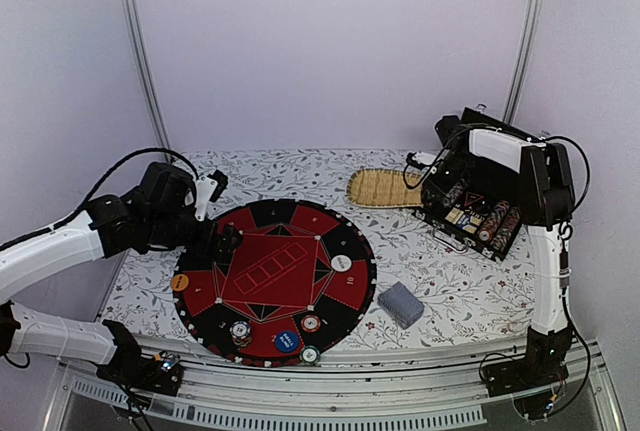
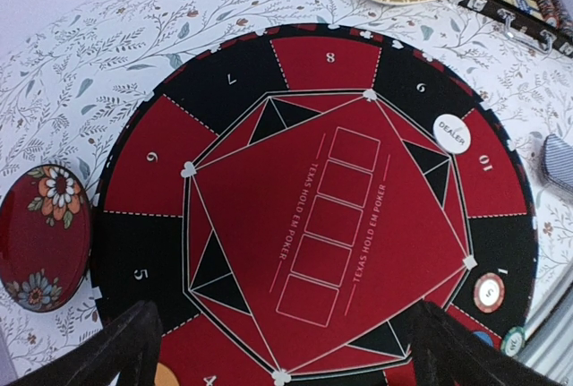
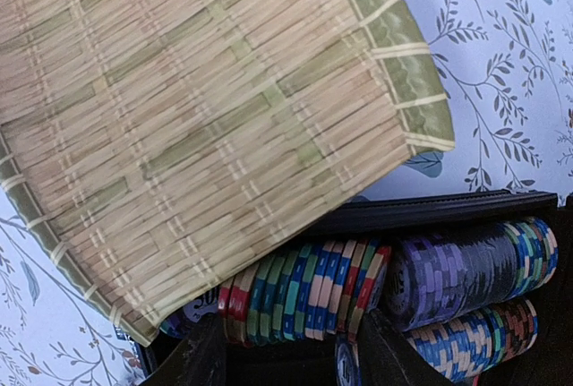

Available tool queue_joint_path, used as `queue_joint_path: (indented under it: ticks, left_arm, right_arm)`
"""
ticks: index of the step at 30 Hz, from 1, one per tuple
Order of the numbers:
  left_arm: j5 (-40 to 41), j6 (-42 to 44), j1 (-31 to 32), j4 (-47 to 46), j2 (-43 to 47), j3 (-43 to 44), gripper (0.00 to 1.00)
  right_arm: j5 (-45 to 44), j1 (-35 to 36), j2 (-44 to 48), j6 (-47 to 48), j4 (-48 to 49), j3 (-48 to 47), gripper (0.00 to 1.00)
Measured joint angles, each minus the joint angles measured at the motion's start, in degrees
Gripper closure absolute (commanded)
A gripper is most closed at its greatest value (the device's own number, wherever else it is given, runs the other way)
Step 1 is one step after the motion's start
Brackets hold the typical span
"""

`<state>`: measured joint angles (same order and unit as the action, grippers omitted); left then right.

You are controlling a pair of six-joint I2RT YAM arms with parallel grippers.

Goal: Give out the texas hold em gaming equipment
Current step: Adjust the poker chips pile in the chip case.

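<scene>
The round red and black poker mat [image 1: 270, 276] lies in the middle. On it are a white dealer button [image 1: 342, 262], an orange button [image 1: 180, 281], a blue chip [image 1: 287, 341] and several more chips along the near rim. A grey-blue card deck [image 1: 401, 304] lies to the mat's right. My left gripper [image 1: 222, 241] hovers open and empty over the mat's left part [image 2: 291, 359]. My right gripper [image 1: 440, 186] is over the black chip case [image 1: 475, 216], its fingers [image 3: 192, 359] closed on a mixed row of chips [image 3: 304, 301].
An oval straw tray [image 1: 385, 188] lies at the back, touching the case's left edge [image 3: 197, 126]. A small red flowered dish [image 2: 40, 238] sits just left of the mat. Chip stacks [image 3: 466, 265] of many colours lie in the case.
</scene>
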<state>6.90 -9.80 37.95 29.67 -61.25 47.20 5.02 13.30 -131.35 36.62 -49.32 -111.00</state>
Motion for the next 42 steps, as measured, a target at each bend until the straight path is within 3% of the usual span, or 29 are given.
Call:
queue_joint_path:
  ticks: [8,13,32,42]
  left_arm:
    - [-0.07,0.22,-0.11,0.00,-0.02,0.00,0.02]
    - [-0.07,0.33,-0.26,0.00,-0.39,0.00,0.02]
    - [-0.15,0.37,-0.37,-0.02,-0.42,0.00,0.02]
    - [-0.24,0.37,-0.37,-0.02,-0.42,0.00,0.02]
  right_arm:
    - [-0.11,-1.62,-0.26,-2.56,0.28,-1.03,0.49]
    - [1.68,-2.16,-0.39,-2.58,1.46,-0.96,0.41]
    - [-1.01,0.37,-1.38,-1.46,1.64,-0.68,0.30]
    - [-5.22,1.29,-0.94,-3.39,1.66,-0.70,0.43]
